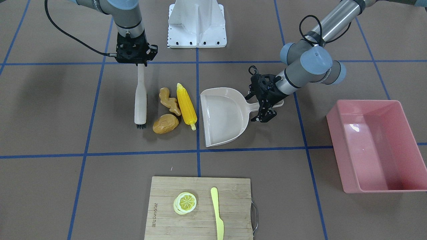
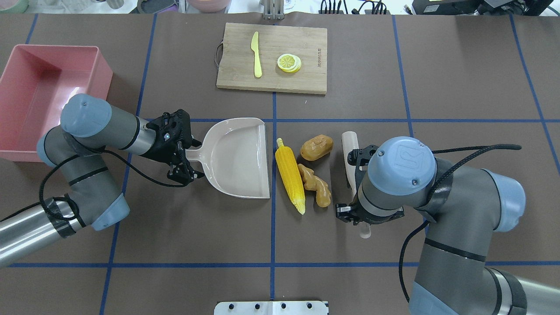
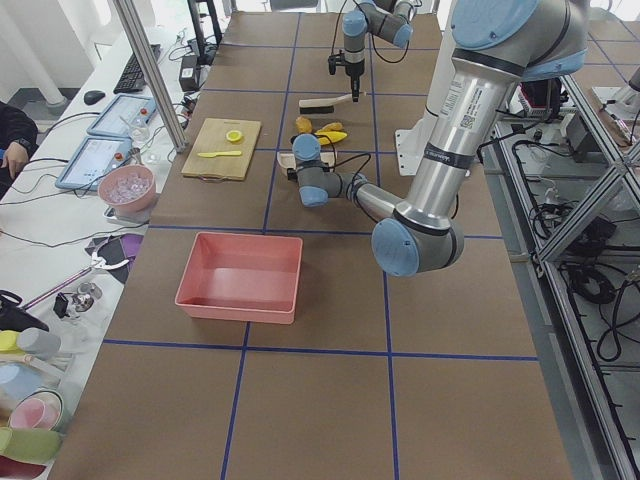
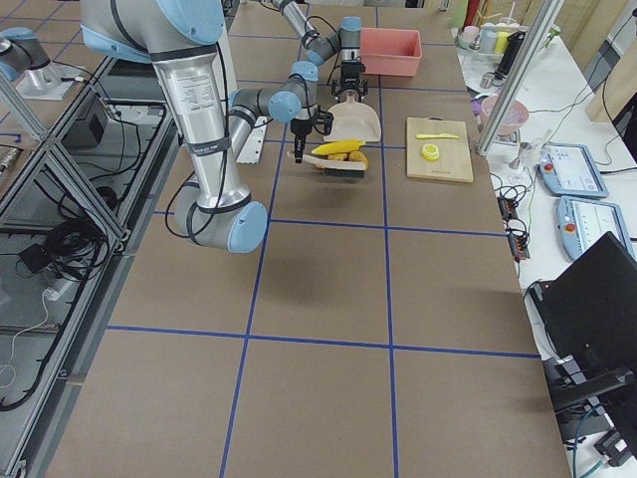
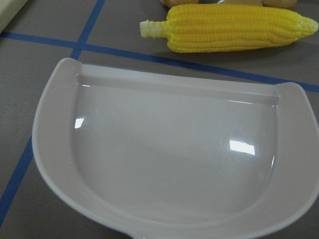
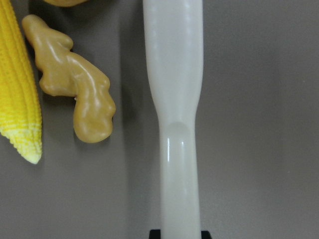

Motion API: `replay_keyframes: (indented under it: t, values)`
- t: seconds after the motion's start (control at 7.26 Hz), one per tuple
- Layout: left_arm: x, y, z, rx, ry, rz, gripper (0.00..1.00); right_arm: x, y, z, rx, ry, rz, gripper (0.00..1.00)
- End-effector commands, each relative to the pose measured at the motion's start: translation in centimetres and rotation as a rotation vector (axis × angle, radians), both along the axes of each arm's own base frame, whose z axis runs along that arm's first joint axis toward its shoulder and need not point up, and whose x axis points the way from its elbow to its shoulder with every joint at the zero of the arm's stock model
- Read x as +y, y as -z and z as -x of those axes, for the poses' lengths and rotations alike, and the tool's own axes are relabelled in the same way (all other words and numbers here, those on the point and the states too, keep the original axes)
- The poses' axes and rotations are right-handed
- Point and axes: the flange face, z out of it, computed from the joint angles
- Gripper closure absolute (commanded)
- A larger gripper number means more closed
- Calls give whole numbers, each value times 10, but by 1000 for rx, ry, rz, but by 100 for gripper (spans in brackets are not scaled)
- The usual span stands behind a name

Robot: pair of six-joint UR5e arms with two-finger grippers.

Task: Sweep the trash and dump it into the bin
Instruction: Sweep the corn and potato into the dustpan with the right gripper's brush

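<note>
— Bamboo cutting board (image 1: 200, 208) sits closest, with a lemon slice (image 1: 185, 202) and a plastic knife (image 1: 217, 218) on it. Has any trash been swept?

— Not yet. From the left: the right end effector (image 1: 138, 63) is clenched on the brush (image 1: 140, 106) handle, bristles on the counter (image 1: 50, 110). Beside it lie the potato (image 1: 165, 123), ginger root (image 1: 169, 101) and corn cob (image 1: 186, 106), then the empty dustpan (image 1: 225, 116).

— And the left end effector (image 1: 265, 108)?

— Open just above the dustpan handle. Sweeping and dumping are both left; the pink bin (image 1: 377, 146) waits empty, well apart.

— Anything blocking?

— No, I judge the path open.

cutting board (image 1: 200, 213) bearing lemon slice (image 1: 185, 202), plastic knife (image 1: 217, 213).
</note>
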Motion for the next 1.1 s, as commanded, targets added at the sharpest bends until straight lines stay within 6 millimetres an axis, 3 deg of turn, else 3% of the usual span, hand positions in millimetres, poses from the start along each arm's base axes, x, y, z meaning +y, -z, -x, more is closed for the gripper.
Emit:
replay_keyframes:
  t: [0.0,0.14,0.41,0.69,0.96]
  values:
    - [0,0,0,-1,0,2,3,-4,-3,12,14,-37,15,100]
    - [0,0,0,-1,0,2,3,-5,-7,18,17,-51,29,100]
    - [0,1,0,0,0,1,4,-10,6,42,-42,-54,18,100]
    - [0,1,0,1,-1,0,4,9,32,69,-71,-41,36,100]
    - [1,0,0,-1,-1,1,4,9,58,90,-93,-43,39,100]
